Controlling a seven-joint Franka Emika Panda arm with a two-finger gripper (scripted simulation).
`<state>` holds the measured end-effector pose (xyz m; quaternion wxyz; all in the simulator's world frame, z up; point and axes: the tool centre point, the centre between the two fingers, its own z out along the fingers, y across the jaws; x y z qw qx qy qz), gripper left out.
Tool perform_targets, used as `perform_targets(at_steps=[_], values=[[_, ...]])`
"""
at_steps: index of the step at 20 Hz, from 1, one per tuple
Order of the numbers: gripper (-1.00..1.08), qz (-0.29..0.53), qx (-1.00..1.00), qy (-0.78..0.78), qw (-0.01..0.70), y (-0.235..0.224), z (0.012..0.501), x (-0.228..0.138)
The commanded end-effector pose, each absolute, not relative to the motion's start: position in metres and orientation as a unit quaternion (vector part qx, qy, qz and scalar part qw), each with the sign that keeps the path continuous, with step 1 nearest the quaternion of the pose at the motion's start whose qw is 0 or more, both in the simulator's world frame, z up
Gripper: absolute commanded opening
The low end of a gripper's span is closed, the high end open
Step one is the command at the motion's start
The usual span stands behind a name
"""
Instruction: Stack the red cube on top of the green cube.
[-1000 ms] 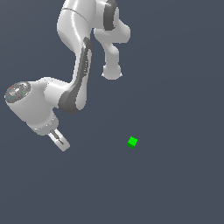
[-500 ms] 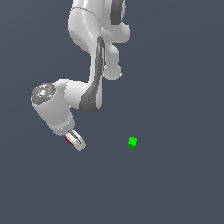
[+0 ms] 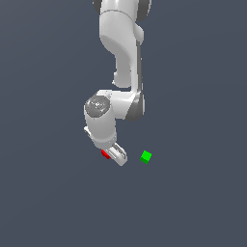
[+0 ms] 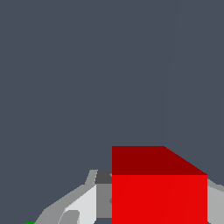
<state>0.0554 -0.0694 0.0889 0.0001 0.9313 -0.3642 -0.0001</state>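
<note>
The claw (image 3: pixel 116 157) is clenched on the red cube (image 3: pixel 104 154), which fills the space between its fingers in the wrist view and peeks out at the exterior view's left of the claw. The green cube (image 3: pixel 146 157) sits on the dark grey surface (image 3: pixel 193 193) just beside the claw, at the exterior view's right, apart from it.

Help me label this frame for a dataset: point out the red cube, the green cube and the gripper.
red cube (image 4: pixel 159 199): wrist view, on its bright front face.
green cube (image 3: pixel 146 157): exterior view, at its centre.
gripper (image 3: pixel 119 157): exterior view, between its fingertips.
</note>
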Motion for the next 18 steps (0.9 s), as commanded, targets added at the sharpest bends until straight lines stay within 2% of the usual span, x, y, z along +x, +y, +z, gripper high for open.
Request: perform_targets(at_steps=[1,10,18], values=[[-1.00,0.000,0.931,-0.364,0.000,-0.038,0.084,0.053],[-1.00,0.000,0.931,-0.364,0.000,0.065,0.068,0.048],[-1.00,0.000,0.931,-0.365,0.000,0.109,0.060,0.048]])
